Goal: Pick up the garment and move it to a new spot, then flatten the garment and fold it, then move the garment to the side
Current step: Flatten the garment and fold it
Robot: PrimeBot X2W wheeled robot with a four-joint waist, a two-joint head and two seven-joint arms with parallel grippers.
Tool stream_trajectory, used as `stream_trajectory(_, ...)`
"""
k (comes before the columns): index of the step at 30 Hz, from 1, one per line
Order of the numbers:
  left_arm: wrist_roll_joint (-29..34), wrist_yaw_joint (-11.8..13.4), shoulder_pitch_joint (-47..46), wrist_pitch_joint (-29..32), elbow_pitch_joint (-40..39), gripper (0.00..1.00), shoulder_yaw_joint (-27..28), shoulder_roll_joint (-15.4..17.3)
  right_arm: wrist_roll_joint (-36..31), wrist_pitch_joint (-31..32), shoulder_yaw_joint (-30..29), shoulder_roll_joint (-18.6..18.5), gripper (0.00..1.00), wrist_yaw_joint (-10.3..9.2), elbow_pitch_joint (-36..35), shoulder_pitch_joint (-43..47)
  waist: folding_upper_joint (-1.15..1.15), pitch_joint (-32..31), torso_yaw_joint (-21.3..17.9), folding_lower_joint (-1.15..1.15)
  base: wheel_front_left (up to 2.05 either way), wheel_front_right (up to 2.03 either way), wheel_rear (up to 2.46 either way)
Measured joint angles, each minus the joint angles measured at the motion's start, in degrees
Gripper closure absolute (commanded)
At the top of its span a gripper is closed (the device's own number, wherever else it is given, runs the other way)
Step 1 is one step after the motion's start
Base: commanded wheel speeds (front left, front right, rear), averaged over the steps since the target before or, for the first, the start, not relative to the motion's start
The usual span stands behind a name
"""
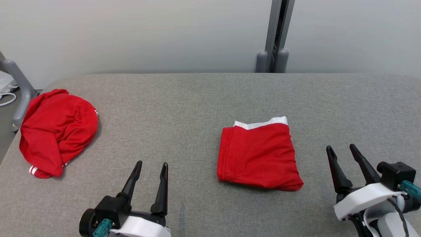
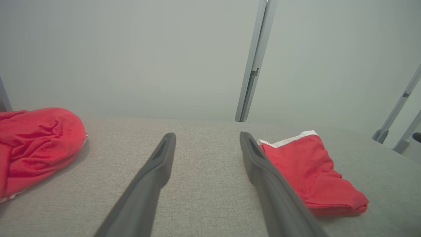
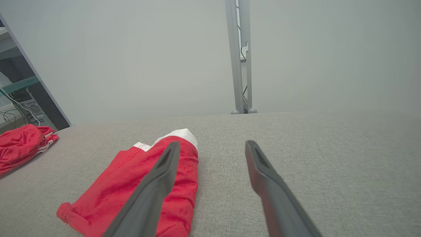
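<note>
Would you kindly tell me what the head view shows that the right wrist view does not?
Head view adds the left fingers, spread open, and a grey curved metal rail at far left. Right wrist view adds what looks like a grey computer case with cables, far left. Both share the folded red garment with white waistband, the crumpled red cloth heap, the grey fabric table and the right fingers.

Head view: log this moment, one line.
folded garment: table, right of centre | crumpled garment: far left | left end effector: open, empty | right end effector: open, empty
</note>
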Motion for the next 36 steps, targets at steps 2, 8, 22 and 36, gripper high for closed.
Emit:
stream_trajectory(2, 0.08, 0.00, -0.02, 0.00, -0.02, 0.00, -0.01, -0.01, -0.74, -0.03, -0.59, 0.31, 0.00, 0.00, -0.16, 0.01, 0.00, 0.10, -0.04, 0.00, 0.00, 0.00, 0.00)
stream_trajectory(8, 0.24, -0.03, -0.47, 0.00, -0.01, 0.00, -0.59, -0.01, -1.79, -0.09, -1.19, 1.01, 0.00, 0.00, -0.45, -0.05, 0.00, 0.59, 0.70, 0.00, 0.00, 0.00, 0.00)
stream_trajectory(22, -0.03, 0.01, -2.85, 0.00, 0.05, 0.00, -3.05, 0.00, -1.57, 0.03, 6.98, -2.13, 1.00, 0.00, 3.74, -8.13, 0.00, 5.28, 6.47, 0.00, 0.00, 0.00, 0.00)
stream_trajectory(36, -1.80, 1.47, -5.45, 0.00, -0.40, 0.00, -6.39, 0.00, 2.68, 0.69, 12.98, -5.99, 1.00, 0.01, 25.84, -19.80, 0.00, 10.88, 15.28, 0.00, 0.00, 0.00, 0.00)
